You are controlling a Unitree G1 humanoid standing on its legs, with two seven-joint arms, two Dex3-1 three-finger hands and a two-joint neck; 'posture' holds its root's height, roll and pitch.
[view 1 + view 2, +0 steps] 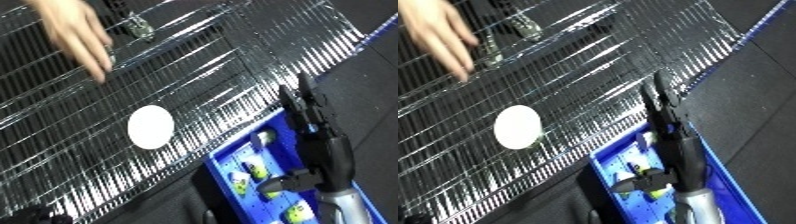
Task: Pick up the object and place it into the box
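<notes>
A white round object (150,126) lies flat on the wire mesh shelf (204,65), left of centre. A blue bin (229,159) stands below the shelf's near edge at the lower right, with several yellow-green items (258,170) inside it. My right hand (313,125) reaches up from the lower right above the bin, its black fingers straight and pointing at the shelf's edge; it is open and holds nothing. The hand is well to the right of the white object and apart from it. My left hand just shows at the lower left corner.
A person's hand (75,30) hovers over the shelf at the upper left, away from the white object. The person's shoes show through the wire near the shelf's far side. Dark floor (753,100) lies to the right of the shelf.
</notes>
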